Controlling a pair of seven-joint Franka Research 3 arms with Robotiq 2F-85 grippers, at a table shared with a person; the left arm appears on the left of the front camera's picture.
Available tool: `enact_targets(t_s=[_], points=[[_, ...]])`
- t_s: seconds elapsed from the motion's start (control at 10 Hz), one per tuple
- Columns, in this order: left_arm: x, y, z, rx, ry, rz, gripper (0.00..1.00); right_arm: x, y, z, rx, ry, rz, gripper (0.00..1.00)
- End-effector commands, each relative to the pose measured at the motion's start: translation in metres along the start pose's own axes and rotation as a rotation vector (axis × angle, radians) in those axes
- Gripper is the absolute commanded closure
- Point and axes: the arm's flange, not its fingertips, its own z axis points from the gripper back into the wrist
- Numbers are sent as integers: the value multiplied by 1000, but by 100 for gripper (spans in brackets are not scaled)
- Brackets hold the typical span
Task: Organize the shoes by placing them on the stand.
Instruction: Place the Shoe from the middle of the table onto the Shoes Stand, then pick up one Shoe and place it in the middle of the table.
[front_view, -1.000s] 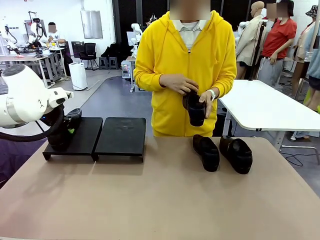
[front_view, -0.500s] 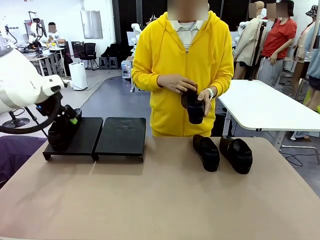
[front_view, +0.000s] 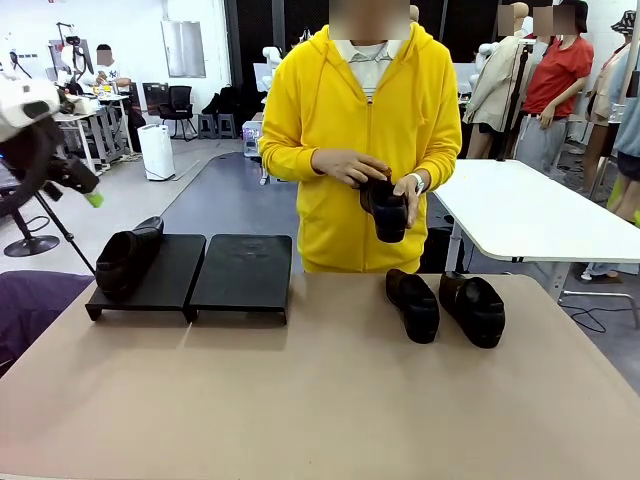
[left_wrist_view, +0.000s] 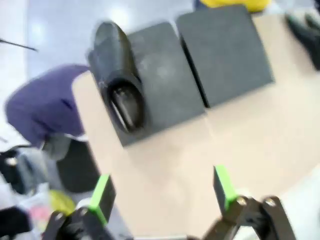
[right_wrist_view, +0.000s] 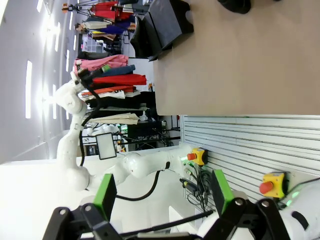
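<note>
While left fingers (left_wrist_view: 162, 189) and right fingers (right_wrist_view: 162, 192) gape empty, one shoe (front_view: 128, 258) sits on the stand (front_view: 245, 272) at 10 o'clock; two shoes (front_view: 412, 305) at 2 o'clock, axes 12-to-6, lie nearer the right arm.

- The stand (front_view: 240, 270) sits at the far left of the table (front_view: 320, 400).
- The first shoe (front_view: 127, 257) lies on the stand's left panel (along its outer edge).
- Two more shoes (front_view: 413, 305) lie side by side right of centre.
- Behind them, the person's hands (front_view: 352, 167) hold a fourth shoe (front_view: 388, 212).
</note>
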Motion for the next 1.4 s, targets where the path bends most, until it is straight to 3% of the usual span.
enact_targets(t_s=[0.0, 0.2, 0.3, 0.5, 0.6, 0.7, 1.3], points=[[-43, -6, 17, -220, 81, 4, 0, 1, 3, 1, 23, -9, 25, 0], [-124, -29, 50, -364, -12, 88, 0, 1, 3, 1, 23, -9, 25, 0], [-160, -30, 66, -438, -124, 142, 0, 1, 3, 1, 23, -9, 25, 0], [-206, 9, 82, -597, -286, 232, 0, 1, 3, 1, 23, -9, 25, 0], [-205, 35, 74, -587, -262, 272, 0, 1, 3, 1, 23, -9, 25, 0], [-191, -14, 80, -520, -191, 210, 0, 1, 3, 1, 23, -9, 25, 0], [-191, -14, 80, -520, -191, 210, 0, 1, 3, 1, 23, -9, 25, 0]])
